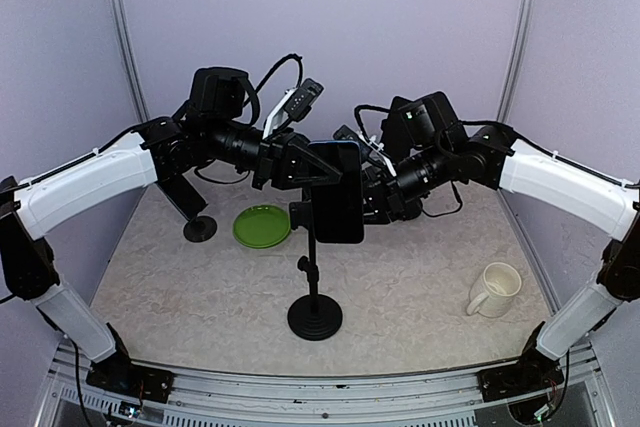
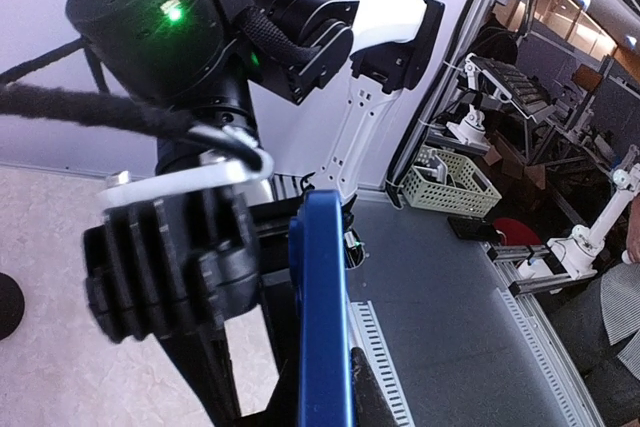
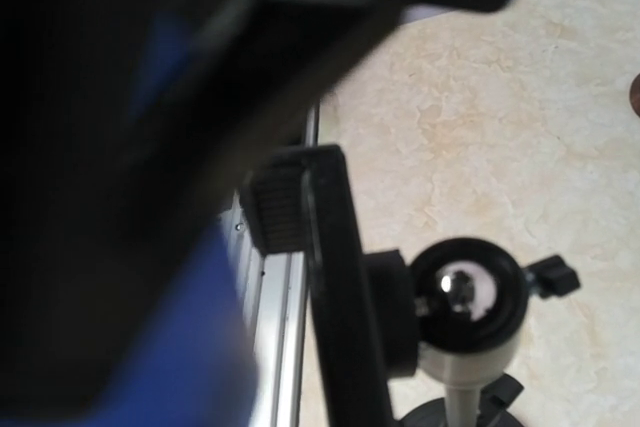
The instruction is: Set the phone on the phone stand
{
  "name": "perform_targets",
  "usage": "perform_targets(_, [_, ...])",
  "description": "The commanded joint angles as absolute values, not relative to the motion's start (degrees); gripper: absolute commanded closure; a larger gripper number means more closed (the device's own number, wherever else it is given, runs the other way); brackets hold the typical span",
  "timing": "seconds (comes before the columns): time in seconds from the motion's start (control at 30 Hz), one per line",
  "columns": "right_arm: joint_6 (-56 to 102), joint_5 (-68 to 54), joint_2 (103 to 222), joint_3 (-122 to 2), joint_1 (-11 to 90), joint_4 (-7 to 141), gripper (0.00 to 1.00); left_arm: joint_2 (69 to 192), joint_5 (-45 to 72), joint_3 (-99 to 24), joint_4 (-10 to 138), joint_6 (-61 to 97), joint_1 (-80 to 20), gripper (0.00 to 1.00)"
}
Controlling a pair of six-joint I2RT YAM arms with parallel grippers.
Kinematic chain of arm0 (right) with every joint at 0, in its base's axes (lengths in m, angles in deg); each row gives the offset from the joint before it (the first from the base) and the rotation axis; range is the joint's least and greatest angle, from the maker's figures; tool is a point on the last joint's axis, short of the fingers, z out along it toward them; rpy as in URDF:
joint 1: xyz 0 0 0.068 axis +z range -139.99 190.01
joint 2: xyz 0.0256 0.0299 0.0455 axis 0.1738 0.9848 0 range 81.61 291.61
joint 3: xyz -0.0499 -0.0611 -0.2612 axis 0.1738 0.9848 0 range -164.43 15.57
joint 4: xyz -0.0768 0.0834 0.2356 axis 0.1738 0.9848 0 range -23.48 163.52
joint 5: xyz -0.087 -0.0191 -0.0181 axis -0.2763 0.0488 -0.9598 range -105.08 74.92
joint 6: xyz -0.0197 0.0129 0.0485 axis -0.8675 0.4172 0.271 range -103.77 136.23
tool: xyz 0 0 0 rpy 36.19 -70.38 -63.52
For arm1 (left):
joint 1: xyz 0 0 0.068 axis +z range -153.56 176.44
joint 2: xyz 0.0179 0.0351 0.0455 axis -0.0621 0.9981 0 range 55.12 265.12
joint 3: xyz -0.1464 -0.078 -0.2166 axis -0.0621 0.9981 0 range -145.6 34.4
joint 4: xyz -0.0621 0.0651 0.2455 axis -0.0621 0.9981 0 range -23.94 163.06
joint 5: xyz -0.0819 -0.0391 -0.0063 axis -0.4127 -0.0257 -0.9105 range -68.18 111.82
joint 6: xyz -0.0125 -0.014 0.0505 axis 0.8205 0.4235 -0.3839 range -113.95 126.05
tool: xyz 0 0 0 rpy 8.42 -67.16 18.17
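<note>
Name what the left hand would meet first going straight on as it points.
The phone, whose edge the left hand seems to grip; just beyond, the right hand, depth unclear.

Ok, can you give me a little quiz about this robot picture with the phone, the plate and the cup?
1. True or false: the cream ceramic mug sits on top of the round green plate.
2. What is the left gripper pinching? A) the mug B) the blue-backed black phone C) the plate
3. Fill the gap: seen from the robot's own side, the mug stands to the ___ of the black round-based phone stand.

Key: 1 false, they are far apart on the table. 2 B. 3 right.
</note>
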State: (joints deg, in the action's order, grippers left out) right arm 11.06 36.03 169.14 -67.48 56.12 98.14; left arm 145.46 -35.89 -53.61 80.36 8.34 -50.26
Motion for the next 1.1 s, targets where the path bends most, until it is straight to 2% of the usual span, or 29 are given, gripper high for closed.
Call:
perform_targets(0.0, [10.1, 39.9, 169.2, -70.4, 57.1, 97.0, 1.0, 146.3, -38.6, -53.3, 80.0, 5.5, -47.6, 1.0])
perform_targets(1.07, [10.3, 39.4, 169.5, -71.0, 57.8, 98.9, 1.0, 143.1, -34.3, -46.7, 86.0, 1.4, -44.0, 1.0])
